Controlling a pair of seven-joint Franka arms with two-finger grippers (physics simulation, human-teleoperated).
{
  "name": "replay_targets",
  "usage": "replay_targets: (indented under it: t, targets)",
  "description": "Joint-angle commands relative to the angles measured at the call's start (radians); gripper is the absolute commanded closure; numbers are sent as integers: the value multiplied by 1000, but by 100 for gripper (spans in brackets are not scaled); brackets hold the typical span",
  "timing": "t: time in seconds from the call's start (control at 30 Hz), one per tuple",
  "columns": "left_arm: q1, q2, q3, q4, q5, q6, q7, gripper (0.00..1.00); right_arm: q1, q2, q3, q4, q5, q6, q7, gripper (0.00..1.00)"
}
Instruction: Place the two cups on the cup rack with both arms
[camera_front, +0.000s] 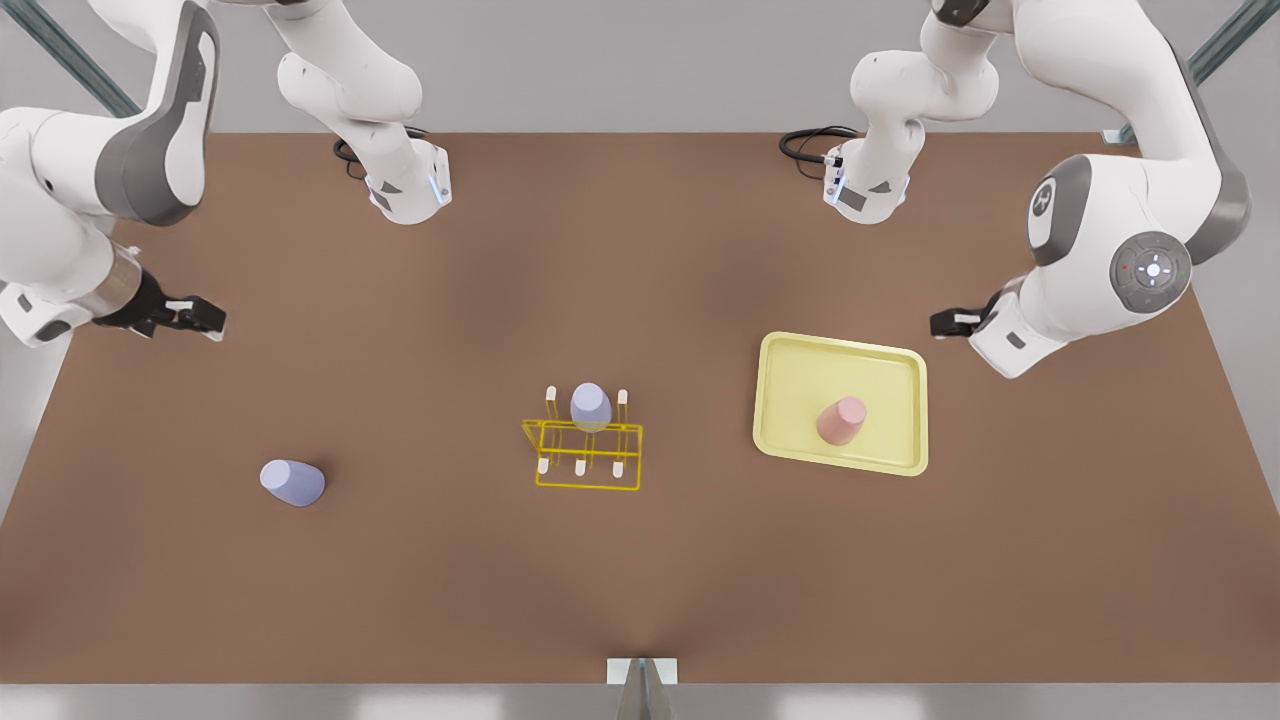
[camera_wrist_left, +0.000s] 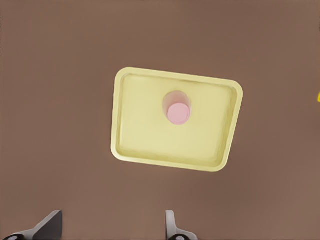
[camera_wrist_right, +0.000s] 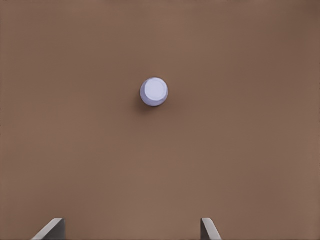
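A: Cups are sitting in three spots. One lavender cup (camera_front: 590, 406) is already sitting upside down on a peg of the cup rack (camera_front: 585, 455). The pink cup (camera_front: 841, 420) is standing upside down on the yellow tray (camera_front: 790, 360), on the front view's right of the cup rack. The other lavender cup (camera_front: 292, 482) is standing on the brown table (camera_front: 640, 250), well apart from the cup rack on the front view's left.

B: Where are the grippers waiting?

A: The left gripper (camera_front: 945, 323) is hanging up high near the yellow tray, looking down at the pink cup, and its fingers (camera_wrist_left: 172, 229) are spread wide with nothing between them. The right gripper (camera_front: 200, 318) is hanging far from the cup rack, above the loose lavender cup, and its fingers (camera_wrist_right: 207, 229) are spread wide and empty too.

B: What could go wrong?

A: I am thinking the cups could slip, because they are smooth and getting thinner at one end. A squeeze too close to the thin end could be popping a cup out. Both arms are also heading for one small cup rack, so they could be bumping each other or knocking off the cup already on it.
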Motion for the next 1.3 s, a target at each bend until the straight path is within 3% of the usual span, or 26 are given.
replay_targets:
  t: [0.0, 0.07, 0.13, 0.3, 0.47, 0.57, 0.83, 1.1, 1.13, 1.17, 1.27]
  targets:
    - [0, 3, 0, 0, 4, 55, 9, 0, 9, 2, -1, 3, 4, 53, -67, 0]
    - [-12, 75, -14, -3, 2, 61, 6, 0, 12, 9, 0, -6, 3, 55, -69, 0]
    - [-32, 204, -32, -36, 36, 240, -4, 0, 11, 174, 0, 50, -14, 91, -102, 0]
    - [-40, 196, -31, -280, -13, 640, -4, 0, -57, 476, 2, 98, 6, 340, -144, 0]
    - [-70, 198, -31, -375, -13, 792, -9, 0, -51, 614, 22, 99, 43, 570, -142, 0]
    - [-80, 227, -31, -409, -15, 884, -8, 0, -51, 628, 29, 98, 40, 613, -144, 0]
    - [-83, 305, -31, -474, -13, 917, -8, 0, -47, 627, 26, 55, -25, 599, -159, 0]
    - [-83, 294, -31, -515, -15, 937, -8, 0, -57, 621, 22, -20, -35, 656, -151, 0]
    - [-84, 294, -31, -515, -15, 940, -8, 13, -70, 615, 23, -57, -35, 723, -155, 0]
    - [-84, 294, -31, -515, -15, 940, -8, 20, -72, 613, 23, -76, -26, 748, -155, 0]
    - [-86, 300, -31, -515, -15, 946, -8, 19, -77, 615, 23, -106, -9, 794, -151, 0]
